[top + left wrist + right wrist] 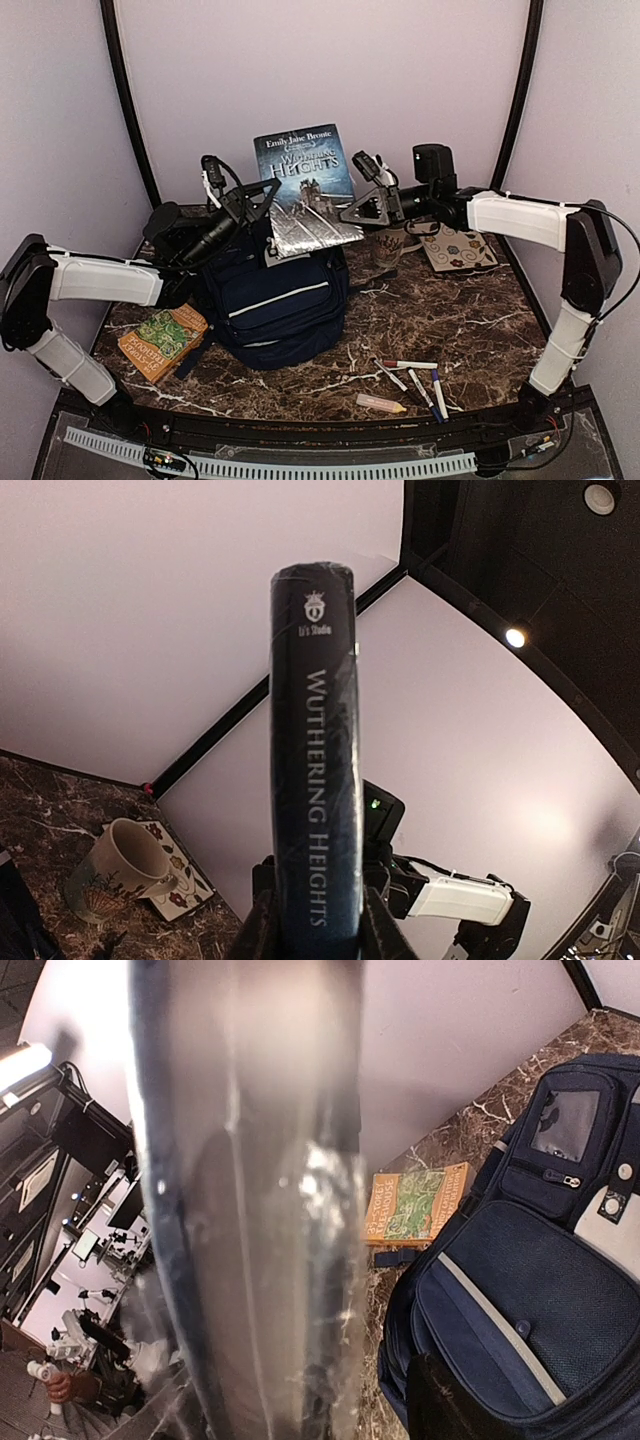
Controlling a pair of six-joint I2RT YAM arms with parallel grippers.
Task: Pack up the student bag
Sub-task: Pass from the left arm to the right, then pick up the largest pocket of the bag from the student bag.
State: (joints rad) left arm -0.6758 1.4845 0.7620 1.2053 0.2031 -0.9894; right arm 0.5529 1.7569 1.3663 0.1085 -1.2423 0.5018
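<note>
1. The bag [275, 300] sits on the table [470, 320] a little left of centre, its front pocket facing up and its top end toward the far edge.
2. A novel [305, 185] wrapped in clear film is held in the air over the bag's top end, cover facing up and tilted. I cannot tell whether its lower edge touches the bag.
3. The left gripper [262, 198] is clamped on the novel's spine, one finger [262, 920] pressed against each cover.
4. The right gripper [350, 212] straddles the novel's opposite edge with its jaws apart. The one finger [440, 1400] that shows stands clear of the novel.
5. A green book [163, 340] lies flat near the left edge, just beside the bag.
6. A mug [388, 245] rests toward the far right corner, next to a patterned tile [457, 247].
7. Pens [412, 378] lie scattered close to the near edge, right of centre.
</note>
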